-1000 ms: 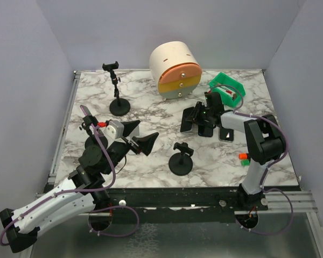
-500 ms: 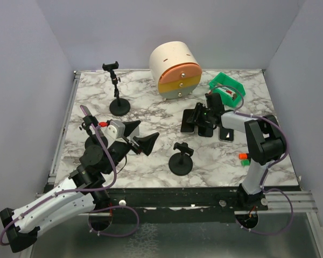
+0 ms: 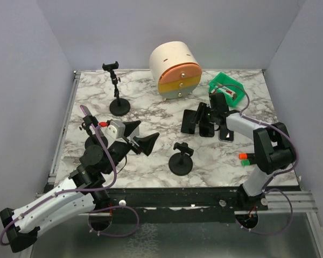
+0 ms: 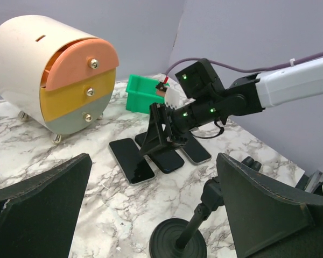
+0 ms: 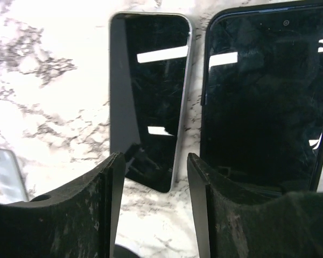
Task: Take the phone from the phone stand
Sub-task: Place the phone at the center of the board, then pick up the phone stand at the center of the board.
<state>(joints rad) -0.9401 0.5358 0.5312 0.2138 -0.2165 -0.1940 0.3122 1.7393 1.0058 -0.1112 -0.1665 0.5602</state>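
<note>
Black-glass, silver-edged phone (image 5: 151,97) lies flat beneath the right gripper (image 5: 155,166), long axis along its reach; jaws apart, gripping nothing; left gripper (image 3: 141,135) sits well apart.

**Top view.** We see bright, even light from above on the marble table (image 3: 151,107). The shadow at the base of the near phone stand (image 3: 181,158) is faint and soft, and the frame is sharp throughout.

**Right wrist view.** We note white rectangular glare on the grey phone (image 5: 151,91) and the dark phone (image 5: 264,91), both crisp. The right gripper's fingers (image 5: 70,215) are close, dark and slightly soft.

**Left wrist view.** The left gripper's fingers (image 4: 37,215) read nearly black, while the background is bright and clear.
</note>
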